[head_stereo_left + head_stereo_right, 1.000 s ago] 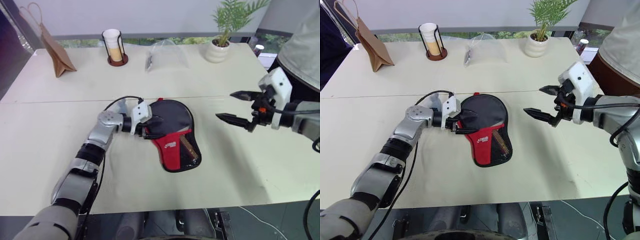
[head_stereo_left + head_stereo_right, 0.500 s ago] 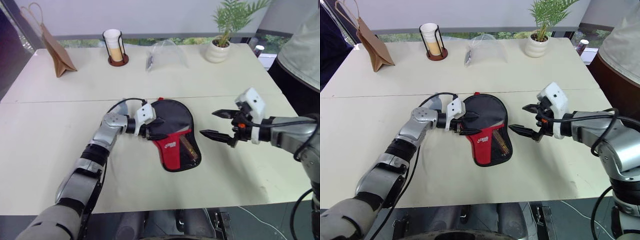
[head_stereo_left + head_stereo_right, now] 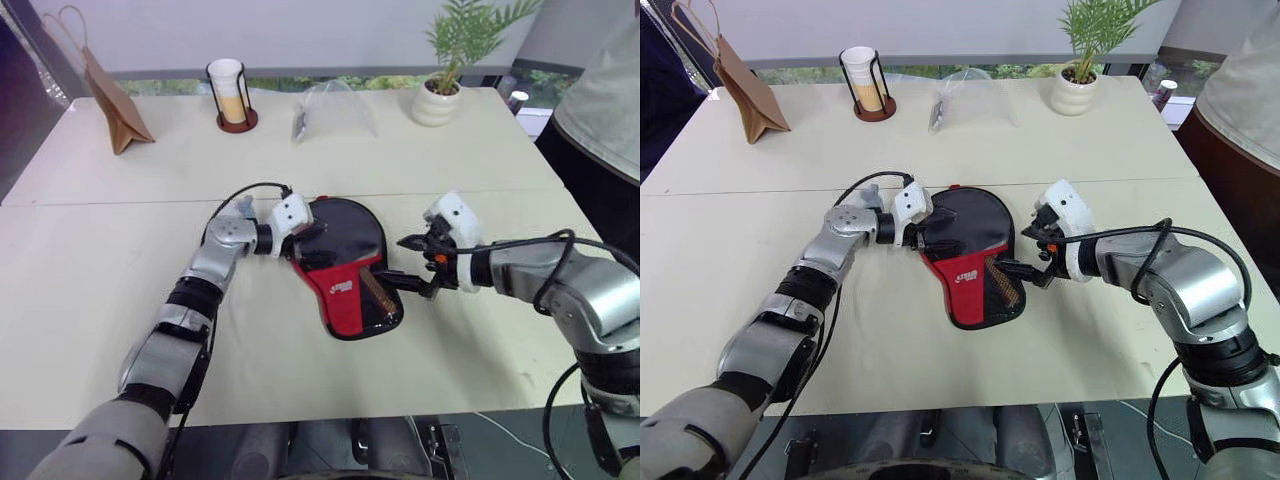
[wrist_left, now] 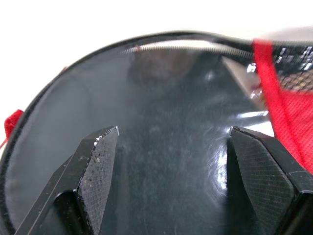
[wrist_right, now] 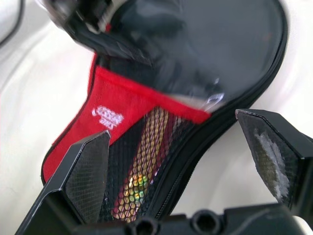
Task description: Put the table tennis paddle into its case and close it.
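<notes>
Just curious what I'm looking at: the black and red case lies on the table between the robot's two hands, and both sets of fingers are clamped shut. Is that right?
Not quite. The case does lie on the table between the two hands, but the left gripper and right gripper both have their fingers spread open, as each wrist view shows.

Wide-apart jaws of the right gripper (image 5: 186, 161) frame the case (image 5: 146, 132), its mesh pocket (image 5: 146, 166) showing the handle.

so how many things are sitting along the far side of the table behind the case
4: a brown paper bag at the far left, a cup in a wire holder next to it, a clear plastic bag in the middle, and a potted plant toward the right.
</notes>
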### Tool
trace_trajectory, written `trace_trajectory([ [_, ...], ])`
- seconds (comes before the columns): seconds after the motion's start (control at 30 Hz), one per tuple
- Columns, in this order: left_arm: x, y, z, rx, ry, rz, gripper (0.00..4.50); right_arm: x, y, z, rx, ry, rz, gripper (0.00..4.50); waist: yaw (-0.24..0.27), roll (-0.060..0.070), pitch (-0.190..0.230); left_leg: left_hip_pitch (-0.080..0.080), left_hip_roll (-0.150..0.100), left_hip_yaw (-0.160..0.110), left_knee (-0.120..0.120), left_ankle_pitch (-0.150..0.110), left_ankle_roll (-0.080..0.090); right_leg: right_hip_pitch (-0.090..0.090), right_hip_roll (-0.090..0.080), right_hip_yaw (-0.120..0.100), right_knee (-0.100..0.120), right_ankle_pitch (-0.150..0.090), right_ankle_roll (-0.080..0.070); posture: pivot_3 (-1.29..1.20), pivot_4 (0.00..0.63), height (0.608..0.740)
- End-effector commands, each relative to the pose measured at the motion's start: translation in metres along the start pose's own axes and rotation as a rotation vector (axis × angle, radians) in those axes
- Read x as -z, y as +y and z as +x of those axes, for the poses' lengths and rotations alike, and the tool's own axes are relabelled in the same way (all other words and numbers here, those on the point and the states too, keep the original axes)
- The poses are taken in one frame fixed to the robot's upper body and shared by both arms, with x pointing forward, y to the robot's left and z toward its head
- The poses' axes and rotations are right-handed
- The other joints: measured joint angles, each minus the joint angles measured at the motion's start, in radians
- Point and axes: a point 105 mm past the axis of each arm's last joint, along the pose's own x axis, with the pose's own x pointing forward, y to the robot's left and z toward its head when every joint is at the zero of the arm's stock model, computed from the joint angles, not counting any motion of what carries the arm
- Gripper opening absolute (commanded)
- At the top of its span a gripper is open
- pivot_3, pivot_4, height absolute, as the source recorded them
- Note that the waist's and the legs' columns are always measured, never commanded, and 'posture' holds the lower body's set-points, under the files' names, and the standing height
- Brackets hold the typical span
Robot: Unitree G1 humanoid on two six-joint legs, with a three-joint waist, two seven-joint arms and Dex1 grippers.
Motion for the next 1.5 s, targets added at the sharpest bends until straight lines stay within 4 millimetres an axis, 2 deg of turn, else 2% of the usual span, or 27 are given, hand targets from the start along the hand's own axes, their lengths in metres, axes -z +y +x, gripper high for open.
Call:
trace_trajectory([
  [0.03, -0.049, 0.009, -0.021, 0.002, -0.185, -0.025, 3.78, 0.002, 0.008, 0.007, -0.021, 0.022, 0.032, 4.47, 0.0, 0.0, 0.0, 0.0, 0.0, 0.0, 0.0, 0.0, 0.0, 0.0, 0.0, 0.0, 0.0, 0.0, 0.0, 0.0, 0.15, 0.74],
  [0.1, -0.066, 0.006, -0.035, 0.038, -0.237, -0.038, 3.78, 0.008, 0.009, 0.012, -0.031, 0.038, 0.087, 4.47, -0.004, 0.0, 0.0, 0.0, 0.0, -0.001, 0.0, 0.0, 0.0, 0.0, 0.0, 0.0, 0.0, 0.0, 0.0, 0.0, 0.15, 0.74],
  [0.27, -0.082, 0.007, -0.062, 0.021, -0.247, -0.03, 3.78, 0.015, 0.015, 0.018, -0.123, 0.04, 0.259, 4.47, -0.009, 0.001, 0.0, 0.0, 0.0, -0.001, 0.0, 0.0, 0.0, 0.0, 0.0, 0.0, 0.001, 0.0, 0.0, 0.0, 0.15, 0.74],
  [0.4, -0.084, 0.012, -0.079, -0.033, -0.229, -0.014, 3.78, 0.028, 0.018, 0.022, -0.208, 0.075, 0.359, 4.47, -0.008, 0.001, 0.0, 0.001, 0.0, -0.001, 0.0, 0.0, 0.0, 0.0, 0.001, 0.0, 0.001, 0.0, 0.0, 0.0, 0.15, 0.74],
  [0.73, -0.082, 0.016, -0.106, -0.148, -0.206, -0.007, 3.78, 0.036, 0.035, 0.033, -0.341, 0.097, 0.491, 4.47, -0.023, 0.0, -0.001, 0.004, 0.0, -0.001, -0.001, 0.0, 0.0, 0.003, 0.002, 0.0, 0.001, 0.0, -0.001, 0.0, 0.15, 0.74],
  [0.83, -0.081, 0.015, -0.11, -0.161, -0.205, -0.012, 3.78, 0.036, 0.035, 0.033, -0.348, 0.099, 0.509, 3.65, -0.025, 0.0, -0.001, 0.005, 0.001, -0.002, -0.002, 0.0, 0.0, 0.004, 0.002, 0.0, 0.001, 0.0, -0.001, 0.0, 0.15, 0.74],
  [1.0, -0.08, 0.014, -0.111, -0.175, -0.203, -0.012, 3.78, 0.042, 0.032, 0.034, -0.329, 0.126, 0.505, 1.06, -0.023, 0.0, -0.001, 0.006, 0.001, -0.002, -0.002, 0.0, 0.0, 0.004, 0.002, 0.0, 0.001, 0.0, -0.001, 0.0, 0.15, 0.74],
  [1.07, -0.081, 0.014, -0.111, -0.181, -0.206, -0.008, 3.78, 0.045, 0.034, 0.034, -0.325, 0.141, 0.501, 0.17, -0.023, 0.0, -0.001, 0.006, 0.001, -0.002, -0.002, 0.0, 0.0, 0.005, 0.002, 0.0, 0.0, 0.0, -0.001, 0.0, 0.15, 0.74],
  [1.1, -0.081, 0.014, -0.112, -0.184, -0.208, -0.006, 3.78, 0.047, 0.034, 0.034, -0.322, 0.148, 0.498, 0.04, -0.023, 0.0, -0.001, 0.007, 0.001, -0.002, -0.002, 0.0, 0.0, 0.006, 0.002, 0.0, 0.0, 0.0, -0.001, 0.0, 0.15, 0.74],
  [1.3, -0.083, 0.017, -0.114, -0.197, -0.208, 0.006, 3.78, 0.055, 0.046, 0.026, -0.355, 0.184, 0.489, 0.04, -0.022, 0.0, -0.001, 0.008, 0.001, -0.002, -0.002, 0.0, 0.0, 0.007, 0.002, 0.0, 0.0, 0.0, -0.001, 0.0, 0.15, 0.74],
  [1.5, -0.084, 0.019, -0.114, -0.196, -0.202, 0.015, 3.78, 0.075, 0.058, 0.01, -0.378, 0.269, 0.486, 0.04, -0.019, 0.0, -0.001, 0.008, 0.0, -0.002, -0.002, 0.0, 0.0, 0.008, 0.001, 0.0, -0.001, 0.0, -0.001, 0.0, 0.15, 0.74],
])
